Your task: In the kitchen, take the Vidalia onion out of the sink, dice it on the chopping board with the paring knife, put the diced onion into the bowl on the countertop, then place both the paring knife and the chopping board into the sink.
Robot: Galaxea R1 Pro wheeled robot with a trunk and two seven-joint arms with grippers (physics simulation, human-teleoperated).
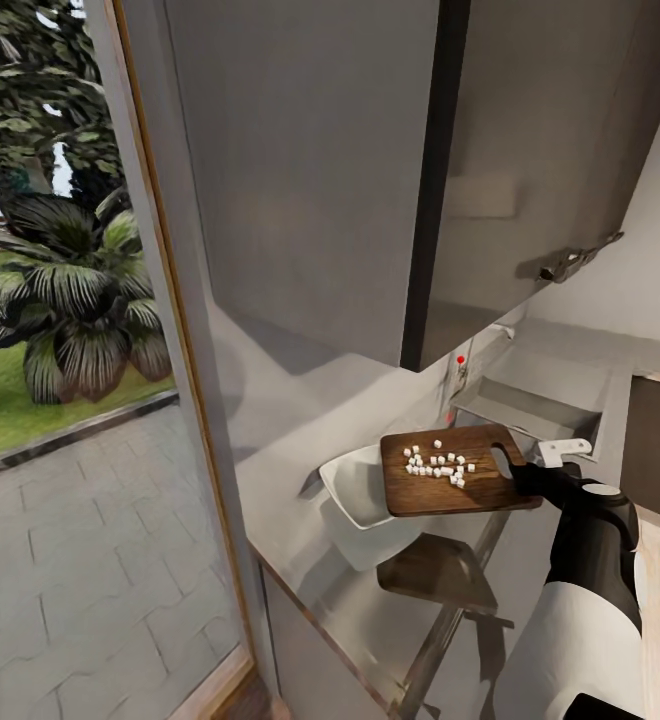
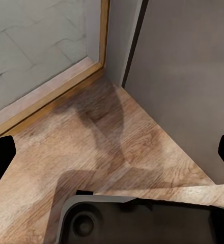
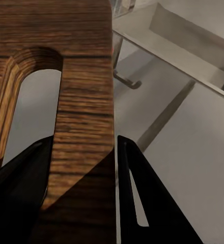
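Observation:
The dark brown chopping board (image 1: 450, 492) hangs level above the countertop (image 1: 370, 610), and its shadow falls on the steel below. My right gripper (image 1: 533, 480) is shut on its handle end, with the black fingers (image 3: 137, 193) on either side of the wood (image 3: 84, 101) beside the slot hole. Diced onion (image 1: 435, 463), a cluster of tiny white cubes, lies on the board's top. The white bowl (image 1: 355, 490) stands on the countertop partly under the board's left end. The sink (image 1: 530, 405) lies behind the board. My left gripper (image 2: 112, 152) is open over the wooden floor. The paring knife is out of view.
Grey wall cabinets (image 1: 370, 180) hang low over the counter, one door with a metal handle (image 1: 575, 262). The tap (image 1: 460, 375) with a red dot stands by the sink. A glass door (image 1: 70, 400) to a paved yard is at the left. Wood floor (image 2: 91, 152) meets a grey cabinet side (image 2: 188, 76).

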